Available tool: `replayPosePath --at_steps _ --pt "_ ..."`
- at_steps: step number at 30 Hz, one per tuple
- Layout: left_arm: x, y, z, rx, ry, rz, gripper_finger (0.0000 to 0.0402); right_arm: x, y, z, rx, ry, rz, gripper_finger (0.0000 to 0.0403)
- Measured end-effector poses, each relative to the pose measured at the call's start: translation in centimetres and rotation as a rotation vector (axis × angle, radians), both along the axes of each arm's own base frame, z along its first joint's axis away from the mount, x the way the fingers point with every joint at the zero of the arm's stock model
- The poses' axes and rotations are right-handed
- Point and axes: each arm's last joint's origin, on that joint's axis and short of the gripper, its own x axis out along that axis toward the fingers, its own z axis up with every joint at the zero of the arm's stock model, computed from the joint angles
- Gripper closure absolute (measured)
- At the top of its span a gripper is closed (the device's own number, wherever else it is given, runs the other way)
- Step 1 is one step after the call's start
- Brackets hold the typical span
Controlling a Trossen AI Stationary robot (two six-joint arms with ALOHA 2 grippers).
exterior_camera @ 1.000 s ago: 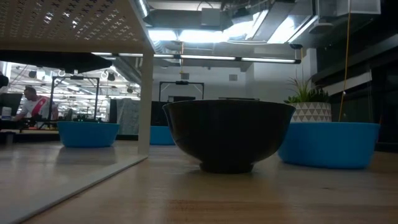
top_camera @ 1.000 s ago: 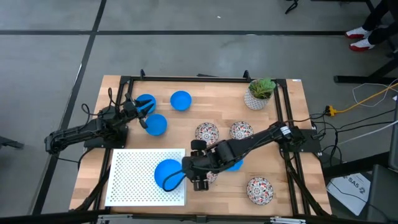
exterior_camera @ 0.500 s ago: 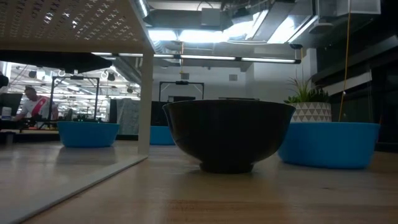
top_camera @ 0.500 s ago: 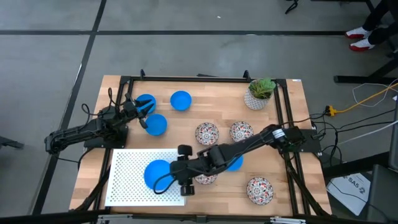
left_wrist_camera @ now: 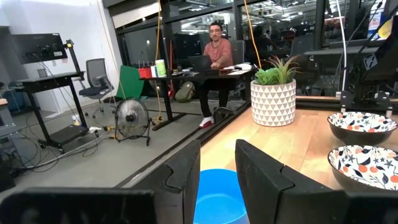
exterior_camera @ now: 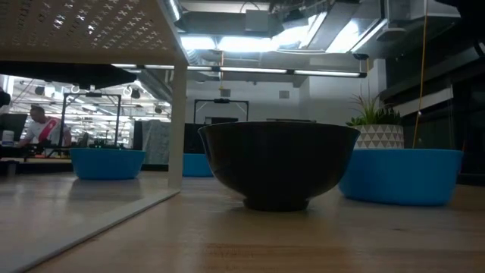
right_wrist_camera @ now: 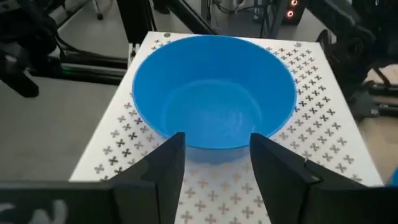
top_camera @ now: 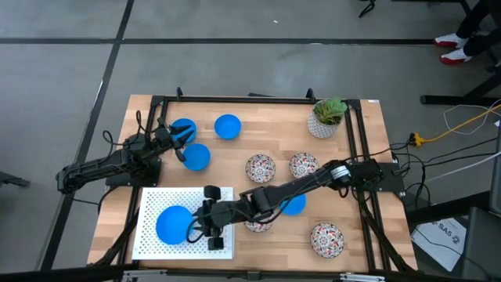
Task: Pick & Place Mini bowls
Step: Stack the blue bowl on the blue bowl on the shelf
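Over the white perforated mat (top_camera: pixel 149 205) near the bench's front-left corner, your right gripper (top_camera: pixel 191 229) is just outside one plain blue mini bowl's (top_camera: pixel 172 225) rim, fingers wide, likely for placing. Left gripper (top_camera: pixel 182 146) idles part-open beside another blue bowl (top_camera: pixel 196 157).

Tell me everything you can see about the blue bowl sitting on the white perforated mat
The blue bowl is plain bright blue, round, smooth and glossy like plastic, upright and empty. It sits on the left part of the white mat patterned with small crosses. The right gripper is at its rim, both fingers on the outside of the near wall.
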Motion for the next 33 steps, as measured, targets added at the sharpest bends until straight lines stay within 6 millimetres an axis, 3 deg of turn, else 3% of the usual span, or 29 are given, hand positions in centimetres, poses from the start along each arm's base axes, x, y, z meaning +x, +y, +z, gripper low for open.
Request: replayPosePath --at_steps 5,9,16,23,33 --pt "0.0 0.0 0.0 0.0 0.0 0.0 0.0304 -1.2 -0.5 1.4 -0.007 0.06 -0.006 0.0222" --pt "0.0 0.0 0.0 0.0 0.0 0.0 0.0304 -2.9 -1.1 3.3 0.03 0.124 -0.028 0.0222" --pt "0.0 0.0 0.0 0.0 0.0 0.0 0.0304 -6.2 -2.0 4.8 0.091 0.322 -0.094 0.0222" --pt "0.0 0.0 0.0 0.0 0.0 0.0 0.0304 -9.1 -2.8 5.0 0.196 0.574 -0.158 0.0222" --pt "0.0 0.0 0.0 0.0 0.0 0.0 0.0304 -12.6 -4.2 4.3 0.092 0.868 -0.327 0.0222"
